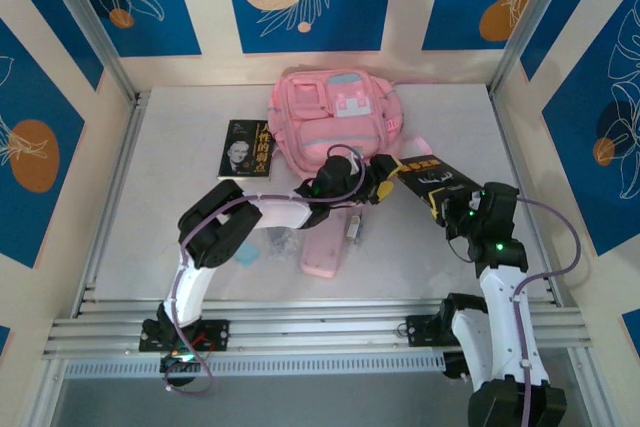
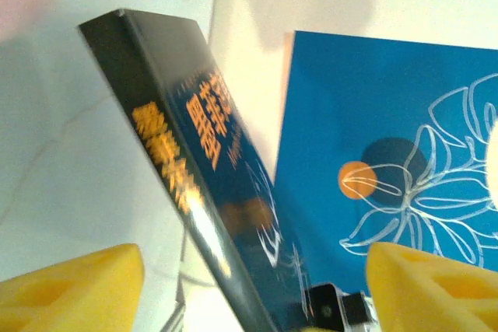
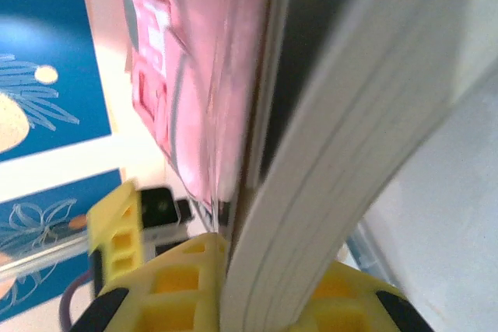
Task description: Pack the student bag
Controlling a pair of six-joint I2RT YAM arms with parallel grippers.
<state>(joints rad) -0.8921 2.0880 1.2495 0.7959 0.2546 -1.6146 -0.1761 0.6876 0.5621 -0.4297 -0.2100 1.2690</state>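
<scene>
Right gripper [image 3: 261,285] clenched on the page edge of dark book [image 3: 342,114], bearing it alone.
Left gripper [image 2: 257,277] stands released, fingers [image 2: 78,285] spread either side of that book; student bag [image 1: 335,112] lies beyond, close by, presumably the book's destination.

- One pink student bag [image 1: 335,112].
- Two books: flat-lying book [image 1: 246,148], orange-lettered book [image 1: 427,173].
- One flat pink pencil case [image 1: 325,249].
- Small bluish bits [image 1: 272,245] beside it, too blurred to count.
</scene>
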